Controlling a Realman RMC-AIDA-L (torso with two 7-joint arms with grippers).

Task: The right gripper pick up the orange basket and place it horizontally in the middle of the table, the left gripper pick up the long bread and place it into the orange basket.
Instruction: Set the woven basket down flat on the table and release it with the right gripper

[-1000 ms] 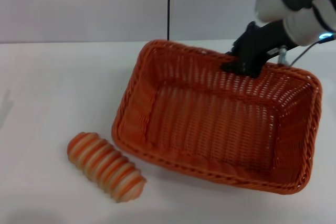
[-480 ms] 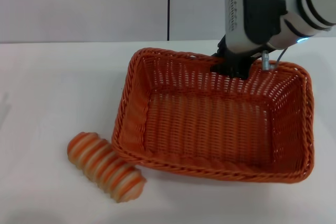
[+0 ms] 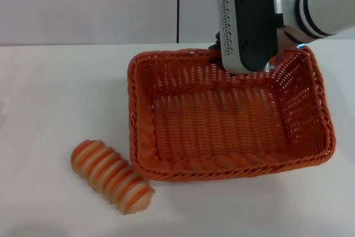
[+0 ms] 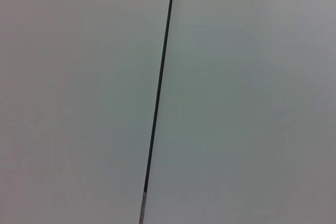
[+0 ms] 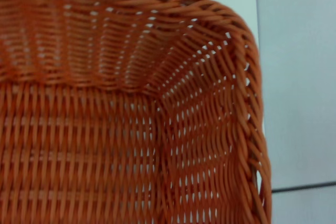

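Note:
The orange basket lies level on the white table, right of the middle, its long side running across the view. My right gripper is at the middle of the basket's far rim, mostly covered by its own wrist, and holds that rim. The right wrist view looks down into a corner of the orange basket. The long bread, striped orange and cream, rests on the table right up against the basket's near left corner. My left gripper is out of view.
A grey wall with a dark vertical seam stands behind the table. The left wrist view shows only that wall and its seam. Bare tabletop stretches to the left of the basket and bread.
The right arm swung left and turned the basket with it. The basket went from tilted and skewed to lying flat and square to the table edge. The bread has not moved.

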